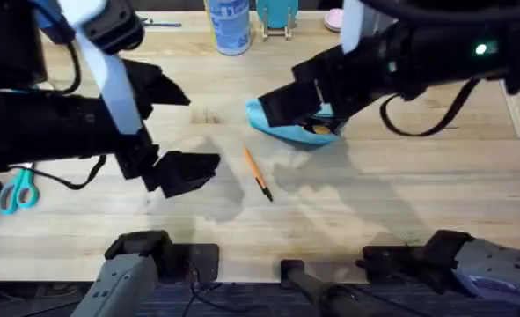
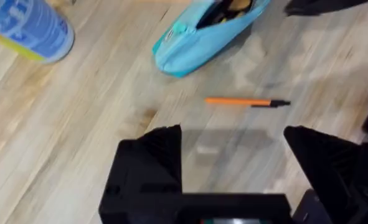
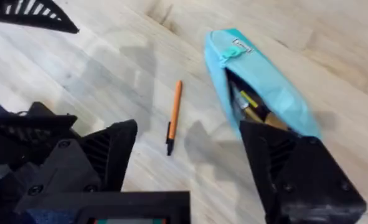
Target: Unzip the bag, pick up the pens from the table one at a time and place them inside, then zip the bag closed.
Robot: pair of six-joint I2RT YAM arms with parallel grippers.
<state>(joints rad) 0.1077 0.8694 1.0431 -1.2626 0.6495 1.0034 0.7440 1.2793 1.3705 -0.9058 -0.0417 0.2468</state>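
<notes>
While the overhead view hides much of the bag under the right gripper, the right wrist view shows the bag unzipped with pens inside. One orange pen lies on the table, near the bag. Both grippers, the left gripper too, hang with fingers apart, holding nothing. Teal-handled scissors and a blue-and-white canister sit on the pale planks.

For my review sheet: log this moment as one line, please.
bag: unzipped, items inside | pen: on table, beside bag | left gripper: open, empty, left of pen | right gripper: open, empty, by bag
</notes>
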